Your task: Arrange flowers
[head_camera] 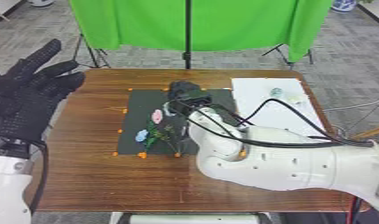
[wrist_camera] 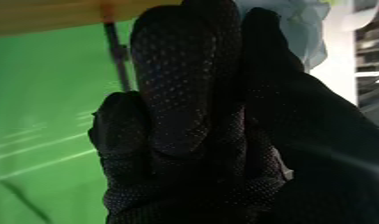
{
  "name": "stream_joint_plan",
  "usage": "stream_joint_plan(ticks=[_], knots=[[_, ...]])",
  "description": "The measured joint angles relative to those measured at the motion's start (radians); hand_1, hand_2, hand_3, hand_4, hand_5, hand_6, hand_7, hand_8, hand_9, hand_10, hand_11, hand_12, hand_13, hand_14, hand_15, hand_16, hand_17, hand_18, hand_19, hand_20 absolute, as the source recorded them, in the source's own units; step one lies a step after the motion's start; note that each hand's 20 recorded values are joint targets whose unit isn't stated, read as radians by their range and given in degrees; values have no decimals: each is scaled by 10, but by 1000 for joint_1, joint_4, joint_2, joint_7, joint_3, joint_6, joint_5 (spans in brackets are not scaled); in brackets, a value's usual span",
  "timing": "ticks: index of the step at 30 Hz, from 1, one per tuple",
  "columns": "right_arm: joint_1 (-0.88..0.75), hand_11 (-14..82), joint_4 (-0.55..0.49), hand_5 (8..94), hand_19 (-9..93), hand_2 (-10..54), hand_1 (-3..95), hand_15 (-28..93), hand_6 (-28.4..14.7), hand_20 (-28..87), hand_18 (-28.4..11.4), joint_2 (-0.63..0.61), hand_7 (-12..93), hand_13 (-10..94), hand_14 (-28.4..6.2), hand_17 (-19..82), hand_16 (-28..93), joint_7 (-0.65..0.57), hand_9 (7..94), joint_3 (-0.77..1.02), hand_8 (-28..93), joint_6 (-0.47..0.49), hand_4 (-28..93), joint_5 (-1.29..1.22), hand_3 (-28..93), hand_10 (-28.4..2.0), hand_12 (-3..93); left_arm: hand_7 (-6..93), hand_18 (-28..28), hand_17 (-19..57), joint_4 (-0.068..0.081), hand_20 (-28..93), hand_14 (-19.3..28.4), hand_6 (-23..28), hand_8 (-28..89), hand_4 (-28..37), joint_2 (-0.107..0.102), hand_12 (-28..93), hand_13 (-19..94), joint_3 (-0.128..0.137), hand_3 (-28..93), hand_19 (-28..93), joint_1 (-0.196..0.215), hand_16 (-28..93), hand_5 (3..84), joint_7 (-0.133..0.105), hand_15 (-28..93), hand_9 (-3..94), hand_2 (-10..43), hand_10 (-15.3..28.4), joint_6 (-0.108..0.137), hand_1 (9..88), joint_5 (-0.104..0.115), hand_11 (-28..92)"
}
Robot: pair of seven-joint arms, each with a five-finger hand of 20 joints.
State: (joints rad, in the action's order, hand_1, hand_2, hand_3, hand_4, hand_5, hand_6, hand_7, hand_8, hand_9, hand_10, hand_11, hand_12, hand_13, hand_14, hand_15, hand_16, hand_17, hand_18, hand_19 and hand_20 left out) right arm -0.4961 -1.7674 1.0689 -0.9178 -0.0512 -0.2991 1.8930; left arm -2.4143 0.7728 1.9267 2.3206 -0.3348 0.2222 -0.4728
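Observation:
In the head view, a pink flower [head_camera: 157, 116] and a blue flower [head_camera: 141, 135] with green stems lie on a dark mat [head_camera: 132, 107]. My right hand [head_camera: 184, 92] is above the mat's far part, beyond the pink flower; its grip is hard to make out. My left hand [head_camera: 24, 95] is raised at the table's left edge, its fingers straight and holding nothing. In the right wrist view, a pale blue, filmy thing [wrist_camera: 305, 32] appears behind my right hand [wrist_camera: 181, 95]; contact between them cannot be told.
A white sheet [head_camera: 256, 107] lies right of the mat, with a small pale bluish-green item [head_camera: 276, 92] on it. Orange markers line the mat's edges. Dark cables loop over the right arm. A green backdrop [head_camera: 141, 30] on stands rises behind the wooden table [head_camera: 88, 175].

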Motion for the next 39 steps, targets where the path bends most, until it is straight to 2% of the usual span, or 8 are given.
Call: stream_joint_plan(ticks=[6,11,19,26,39], knots=[[13,152,32,841,932,-95,557,536,18,318,-171,59,217,876,-38,510,209,1,937,-21,38,17,-283,-17,709,-72,306,150,263,-54,10,255,284,78,-102,-265,-6,123,258,-17,785,615,-22,-116,343,-4,607,334,77,207,-12,215,0,304],[55,159,72,839,932,-95,553,542,18,321,-171,111,218,873,-38,508,206,-18,937,-95,35,23,-283,-33,707,-73,304,150,263,-54,15,255,284,78,-102,-265,-9,122,257,-21,785,615,-27,-117,343,-10,606,333,76,207,-23,216,0,303],[83,151,92,830,932,-95,547,556,13,325,-171,167,213,861,-39,501,204,-43,935,-136,31,59,-283,-52,700,-75,305,151,263,-54,30,255,284,78,-102,-262,-21,122,258,-57,784,615,-75,-117,342,-10,606,334,76,207,-32,216,-1,305],[76,154,103,808,932,-95,534,564,8,325,-171,167,204,851,-42,492,200,-54,925,-137,24,112,-283,-45,688,-80,303,151,263,-54,30,254,284,79,-102,-260,-21,122,258,-56,785,615,-80,-117,343,-9,606,334,76,208,-36,217,-1,306],[78,198,114,751,932,-95,487,577,-2,318,-174,166,183,839,-44,489,188,-79,892,-169,3,119,-283,-6,706,-85,273,152,263,-53,34,254,284,80,-103,-257,-20,122,258,-64,786,616,-90,-117,345,4,607,335,75,207,-43,219,-2,307]])
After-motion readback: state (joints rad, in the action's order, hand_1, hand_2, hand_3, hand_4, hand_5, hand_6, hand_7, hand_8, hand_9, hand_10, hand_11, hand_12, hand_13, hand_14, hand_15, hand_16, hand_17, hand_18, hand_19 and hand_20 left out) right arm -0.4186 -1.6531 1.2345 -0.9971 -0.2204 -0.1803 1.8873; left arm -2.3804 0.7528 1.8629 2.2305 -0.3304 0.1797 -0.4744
